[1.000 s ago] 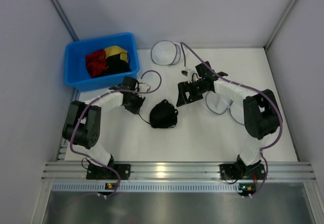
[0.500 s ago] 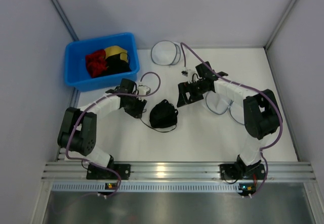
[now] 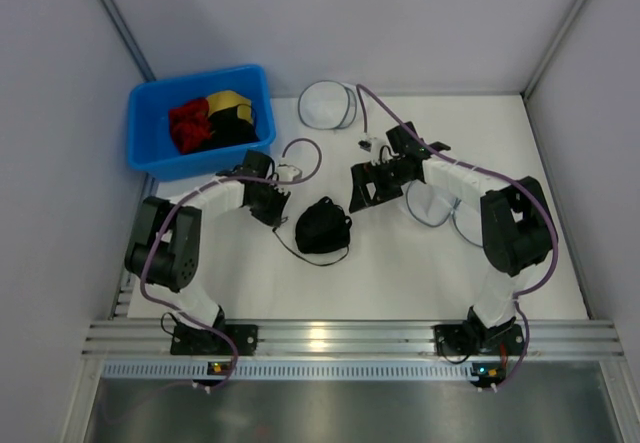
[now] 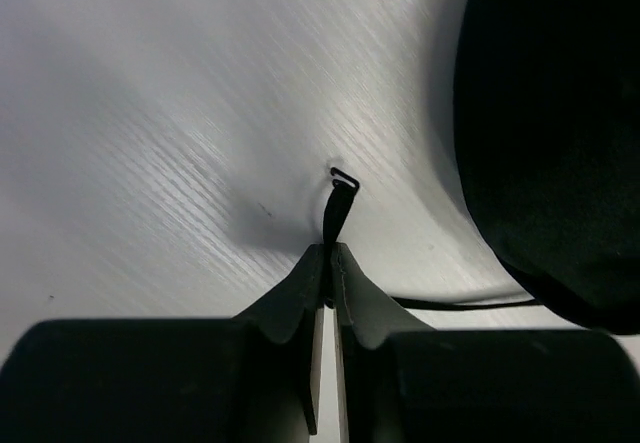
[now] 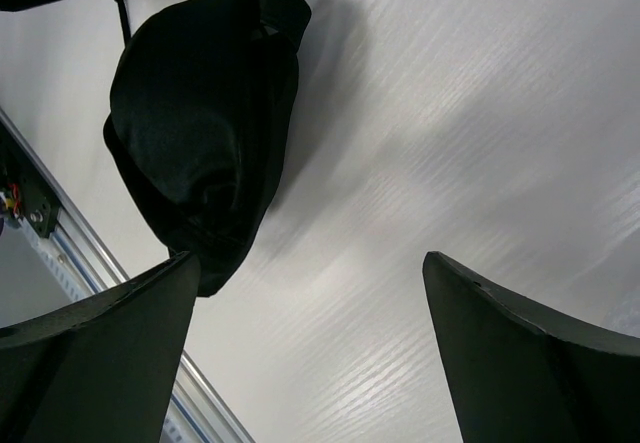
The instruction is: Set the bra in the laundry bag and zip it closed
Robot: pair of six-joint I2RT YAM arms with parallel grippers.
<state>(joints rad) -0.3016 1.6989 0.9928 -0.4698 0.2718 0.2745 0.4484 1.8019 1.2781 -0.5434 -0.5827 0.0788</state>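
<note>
The bra (image 3: 322, 228) is a small black bundle lying on the white table between my two arms. My left gripper (image 3: 274, 213) is just left of it and is shut on a thin black strap (image 4: 336, 208) with a small hook at its end. The dark cup fills the right side of the left wrist view (image 4: 560, 143). My right gripper (image 3: 360, 193) is open and empty, up and right of the bra (image 5: 200, 133). The laundry bag (image 3: 437, 206), see-through mesh with thin dark hoops, lies partly under my right arm.
A blue bin (image 3: 148, 148) at the back left holds a red garment (image 3: 188, 125) and a yellow-and-black one (image 3: 230, 111). A whiter round mesh case (image 3: 326, 104) lies at the back centre. Purple cables loop over both arms.
My left arm has shifted slightly while keeping hold of the strap. The bra has stayed where it was; only its strap has shifted. The right arm has not moved.
</note>
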